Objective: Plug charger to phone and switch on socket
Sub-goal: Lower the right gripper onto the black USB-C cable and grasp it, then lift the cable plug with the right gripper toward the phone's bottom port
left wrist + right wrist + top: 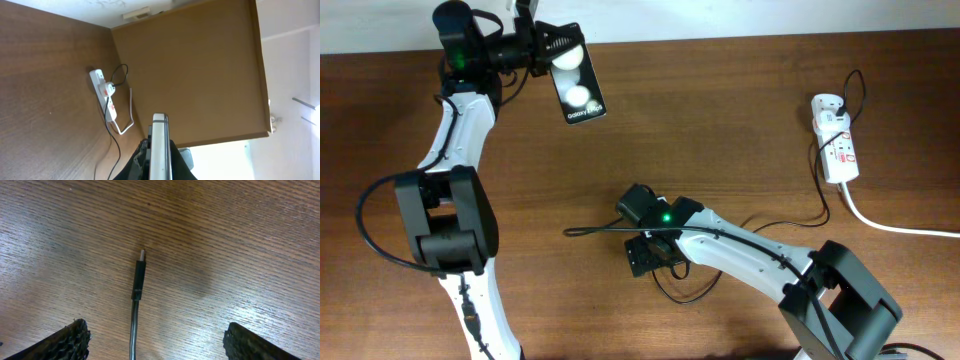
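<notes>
Left pincer (pixel 556 56) clamps the phone (pixel 578 85), seemingly lifted, near the tabletop's (pixel 740 120) far-left corner. Right pincer (pixel 157 342) gapes wide above the charger (pixel 138 280).

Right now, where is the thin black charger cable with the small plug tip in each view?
Overhead: thin black charger cable lies centre, tip pointing left.
Left wrist: it loops beside the white power strip, left.
Right wrist: its plug sits centre.
Shared landmark: the brown wooden table.

an office-like room: wooden desk (pixel 720 120) against a white wall (pixel 720 15).
</notes>
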